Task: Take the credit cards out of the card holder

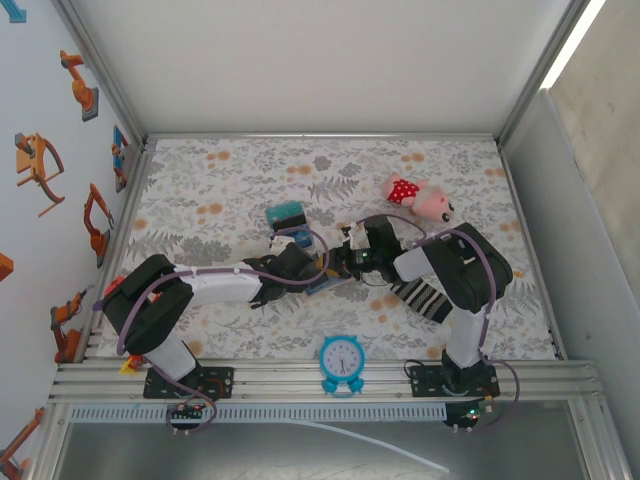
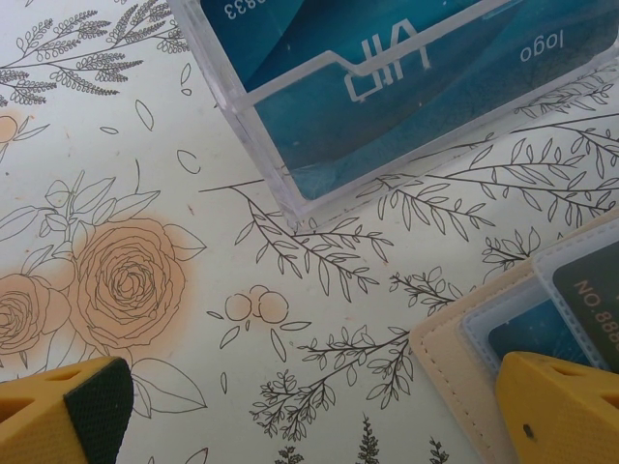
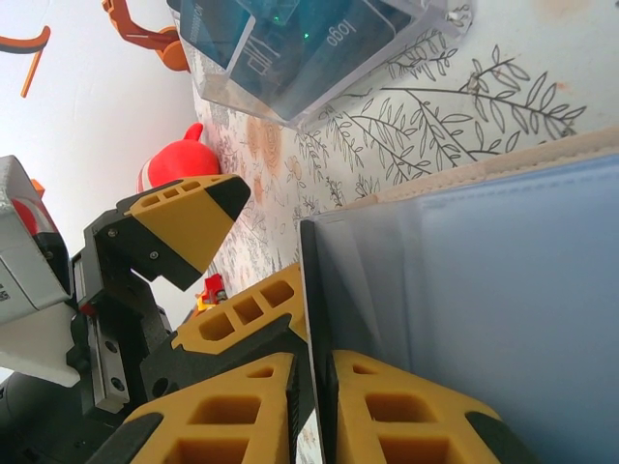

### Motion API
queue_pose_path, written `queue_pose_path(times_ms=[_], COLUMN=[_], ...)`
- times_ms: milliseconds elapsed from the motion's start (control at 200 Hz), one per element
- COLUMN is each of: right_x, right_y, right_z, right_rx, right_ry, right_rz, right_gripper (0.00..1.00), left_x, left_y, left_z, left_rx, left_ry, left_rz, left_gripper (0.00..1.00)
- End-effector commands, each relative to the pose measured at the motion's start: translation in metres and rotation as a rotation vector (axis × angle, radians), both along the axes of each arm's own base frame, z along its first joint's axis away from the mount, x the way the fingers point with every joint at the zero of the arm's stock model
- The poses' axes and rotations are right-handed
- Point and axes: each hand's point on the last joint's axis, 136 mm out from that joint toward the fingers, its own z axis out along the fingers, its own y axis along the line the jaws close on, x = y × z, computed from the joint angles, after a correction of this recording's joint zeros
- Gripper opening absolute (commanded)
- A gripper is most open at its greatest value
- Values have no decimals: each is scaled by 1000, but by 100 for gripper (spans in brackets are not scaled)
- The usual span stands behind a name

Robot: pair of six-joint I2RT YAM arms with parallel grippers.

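The tan card holder [image 1: 327, 284] lies open mid-table between both grippers. In the left wrist view its stitched tan corner [image 2: 455, 358] shows at the lower right, with credit cards [image 2: 585, 290] still tucked in its pale blue slots. My left gripper [image 2: 309, 425] is open, low over the cloth; its right finger [image 2: 561, 406] overlaps the holder's edge. My right gripper [image 3: 317, 362] is shut on a thin raised flap of the card holder [image 3: 503, 290], pale blue side showing. More teal cards [image 2: 387, 68] sit in a clear box.
The clear card box [image 1: 285, 215] stands just behind the grippers. A striped sock [image 1: 420, 297] lies under the right arm, a pink plush toy [image 1: 420, 197] at the back right, and a blue clock [image 1: 342, 360] at the front edge.
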Motion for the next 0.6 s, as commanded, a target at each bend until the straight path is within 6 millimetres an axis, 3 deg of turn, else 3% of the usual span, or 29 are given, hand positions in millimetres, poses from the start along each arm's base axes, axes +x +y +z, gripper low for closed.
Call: queue_pose_path(times_ms=[0, 591], right_x=[0, 1], right_y=[-1, -5], right_z=[16, 20], right_rx=[43, 50], right_ry=[-35, -42], right_rz=[12, 2], right_gripper=[16, 12], left_x=[-8, -7], left_y=[7, 8], left_z=[-9, -8], left_rx=[72, 77], left_ry=[41, 39], left_rz=[-24, -21], left_gripper=[97, 97])
